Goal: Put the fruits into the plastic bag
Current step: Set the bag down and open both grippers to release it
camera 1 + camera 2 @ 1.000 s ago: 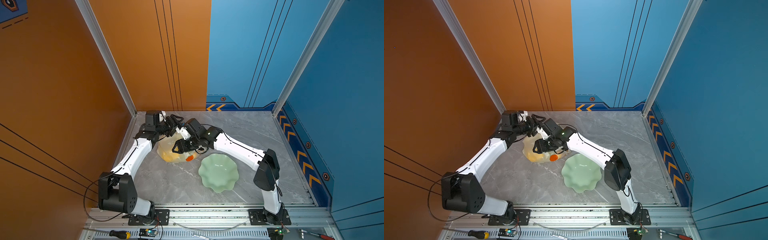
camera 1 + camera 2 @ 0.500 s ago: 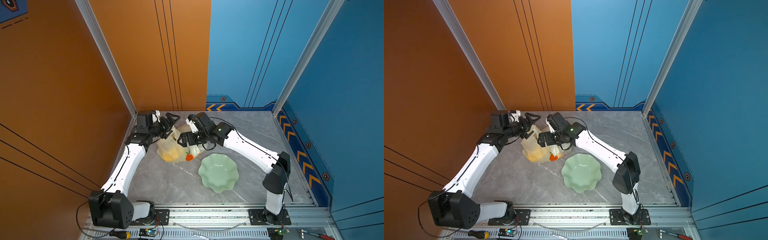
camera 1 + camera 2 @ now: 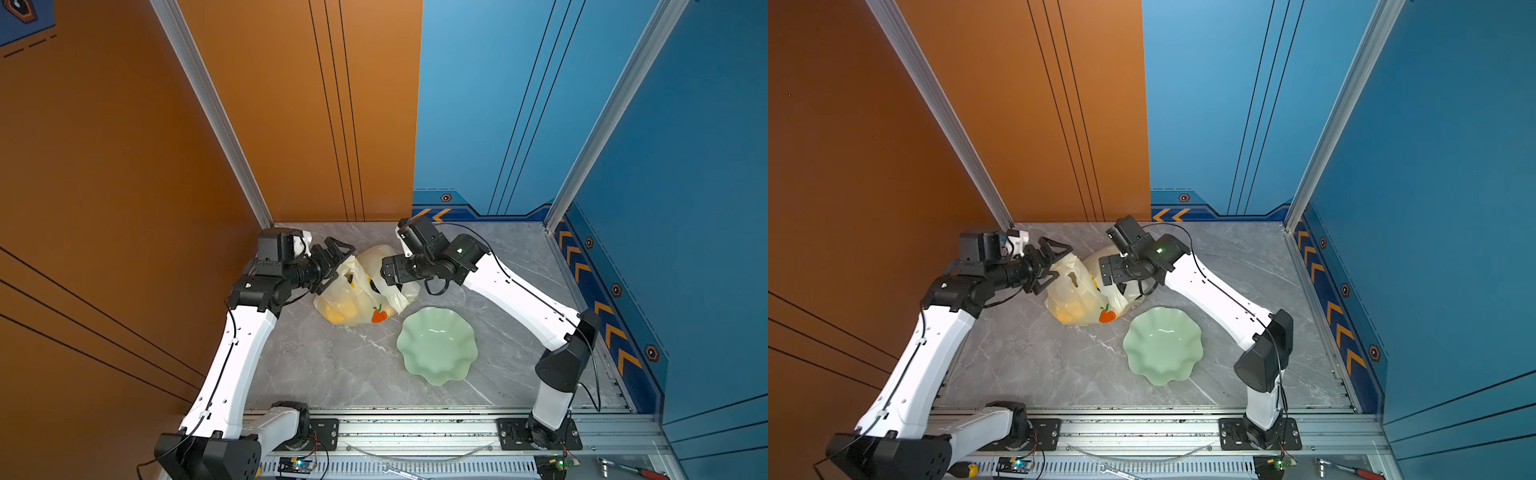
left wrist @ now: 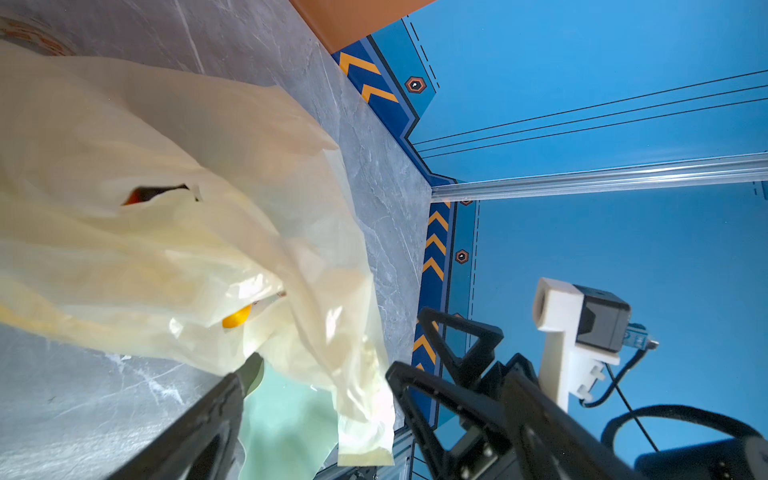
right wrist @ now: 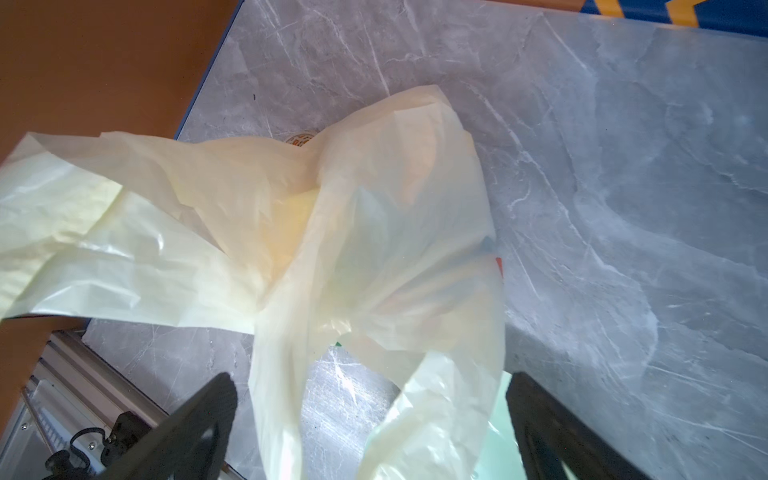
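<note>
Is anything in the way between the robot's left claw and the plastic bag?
Nothing visible is. The open left gripper is right at the plastic bag, and a loose flap of it hangs between the fingers in the wrist view. The green dish lies beside the bag, not between them.

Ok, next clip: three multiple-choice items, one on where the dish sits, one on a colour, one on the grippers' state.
1. Where is the green dish relative to the plastic bag? A. Beside it on the table. B. Underneath it. C. Lifted by an arm.
2. The small print on the bag is: A. blue. B. orange-red. C. black.
3. The left gripper and right gripper are: A. both shut. B. both open. C. one shut.
Key: 1 A, both top views show it next to the bag; 2 B, it reads orange-red; 3 B, wrist views show jaws wide apart.
</note>
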Motion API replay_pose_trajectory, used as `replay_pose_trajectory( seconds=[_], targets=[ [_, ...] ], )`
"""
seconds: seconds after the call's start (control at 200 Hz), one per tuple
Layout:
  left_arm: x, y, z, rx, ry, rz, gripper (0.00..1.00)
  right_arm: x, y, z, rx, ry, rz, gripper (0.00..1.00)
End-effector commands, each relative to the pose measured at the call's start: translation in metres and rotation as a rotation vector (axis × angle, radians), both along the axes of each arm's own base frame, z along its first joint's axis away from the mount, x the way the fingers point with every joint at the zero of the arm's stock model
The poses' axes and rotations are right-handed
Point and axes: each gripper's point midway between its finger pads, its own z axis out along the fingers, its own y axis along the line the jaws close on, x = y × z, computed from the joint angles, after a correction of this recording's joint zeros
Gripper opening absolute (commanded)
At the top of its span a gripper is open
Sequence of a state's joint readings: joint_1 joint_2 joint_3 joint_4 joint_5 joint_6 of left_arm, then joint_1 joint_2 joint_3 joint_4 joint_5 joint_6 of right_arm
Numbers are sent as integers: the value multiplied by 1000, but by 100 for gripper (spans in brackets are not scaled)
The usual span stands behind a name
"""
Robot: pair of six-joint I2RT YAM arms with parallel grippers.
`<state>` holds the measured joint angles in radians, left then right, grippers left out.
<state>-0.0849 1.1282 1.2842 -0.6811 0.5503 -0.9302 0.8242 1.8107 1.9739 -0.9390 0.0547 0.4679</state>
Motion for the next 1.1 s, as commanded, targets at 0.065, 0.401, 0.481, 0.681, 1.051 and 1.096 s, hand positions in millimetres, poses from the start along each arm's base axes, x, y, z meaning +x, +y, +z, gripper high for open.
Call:
replay_pose_trajectory(
  seconds=[0.065,0.401,0.481,0.681,1.051,1.096],
  targets=[
    [-34,11,-5,75,46,-6,98,2,-31,35,12,-61,-49,100],
    [-50,20,6,72,6,27,98,4,-49,57,56,-93,-78,100],
    [-52,23,15,80,-25,36,98,4,-52,65,69,-109,-84,100],
    [-53,35,38,115,-108,83,98,3,-62,85,96,-180,-101,100],
    [-64,69,63,248,-243,221,98,-5,-93,115,213,-479,-132,100],
    [-67,76,64,279,-254,258,98,-9,-98,120,250,-541,-137,100]
  ],
)
